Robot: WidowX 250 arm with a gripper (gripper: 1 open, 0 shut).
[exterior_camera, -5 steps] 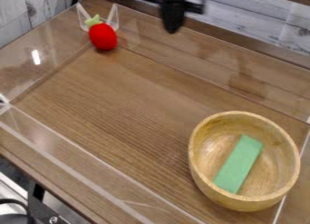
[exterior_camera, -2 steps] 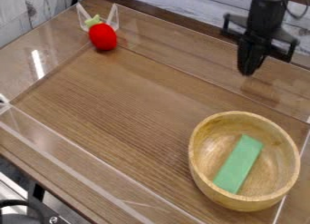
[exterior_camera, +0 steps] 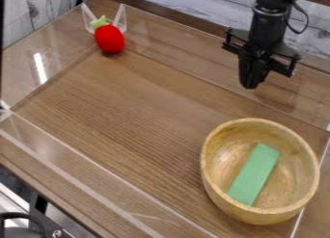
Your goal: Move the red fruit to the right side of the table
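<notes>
The red fruit (exterior_camera: 110, 39), a small strawberry-like toy with a green top, lies at the far left corner of the table (exterior_camera: 123, 117), against the clear wall. My gripper (exterior_camera: 254, 84) hangs at the right side of the table, pointing straight down just above the wood. It is far from the fruit. Its dark fingers read as one narrow column with no gap showing, and nothing is held between them.
A round light wooden bowl (exterior_camera: 222, 141) with a flat green block (exterior_camera: 254, 173) in it stands at the near right, just in front of my gripper. Low clear acrylic walls (exterior_camera: 77, 189) edge the table all round.
My gripper has travelled from the far middle of the table to the right side and come lower. The red fruit has stayed in its corner.
</notes>
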